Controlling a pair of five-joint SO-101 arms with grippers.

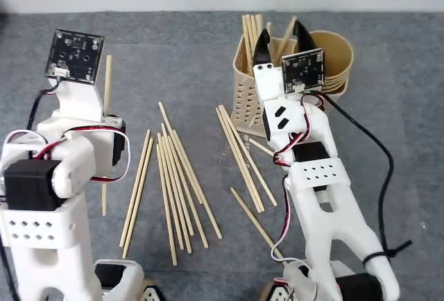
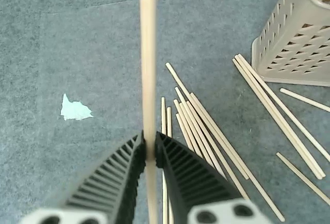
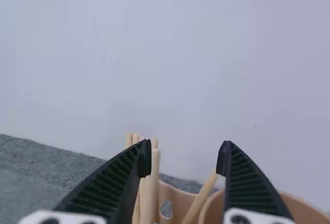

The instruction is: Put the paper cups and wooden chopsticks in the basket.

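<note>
My left gripper [image 2: 150,146] is shut on a wooden chopstick [image 2: 148,64], held above the grey table; in the high view this chopstick [image 1: 106,100] runs alongside the left arm. Loose chopsticks [image 1: 177,183] lie in the middle of the table, with more of them [image 1: 243,159] near the beige slotted basket [image 1: 248,103]. Several chopsticks [image 1: 251,30] stand in the basket. Stacked brown paper cups [image 1: 336,58] sit at the basket's right side. My right gripper [image 1: 282,28] hangs open over the basket and cups, chopsticks between its fingers [image 3: 129,177].
A white scrap [image 2: 75,109] lies on the grey mat. A black cable [image 1: 383,176] trails beside the right arm. A white wall [image 3: 165,53] rises behind the basket. The basket's wall [image 2: 296,43] stands past the loose chopsticks [image 2: 206,131].
</note>
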